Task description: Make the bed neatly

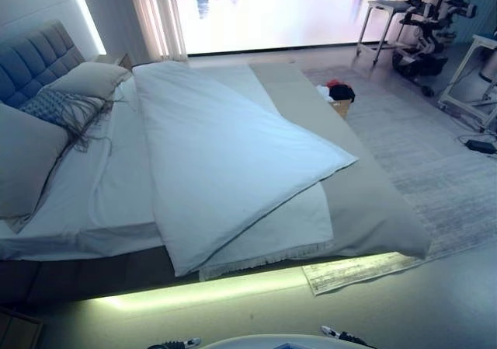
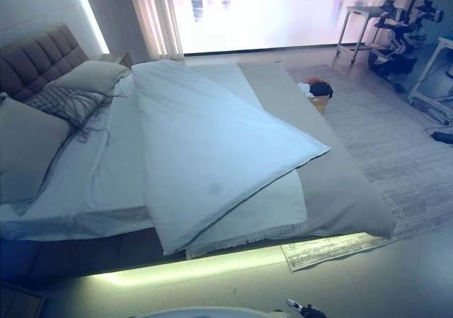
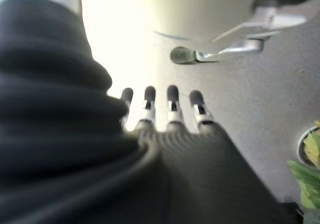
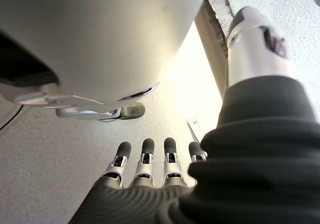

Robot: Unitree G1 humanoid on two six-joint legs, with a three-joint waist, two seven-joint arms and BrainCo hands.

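Duvet (image 1: 225, 155) lies askew across our bed (image 1: 373, 201), one corner overhanging the near edge above open floor. Our left hand (image 3: 170, 109) and right hand (image 4: 145, 159) hang straight-fingered, empty.

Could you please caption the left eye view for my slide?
White duvet lies skewed across the bed, pillows at the headboard.

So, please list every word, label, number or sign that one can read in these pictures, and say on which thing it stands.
None: no readable text shows in any view.
Duvet, pillows, headboard: plain, no print.
Basket on the rug: no label visible.
Equipment by the window: any markings are too small to read.
Left hand and right hand: no lettering shows.
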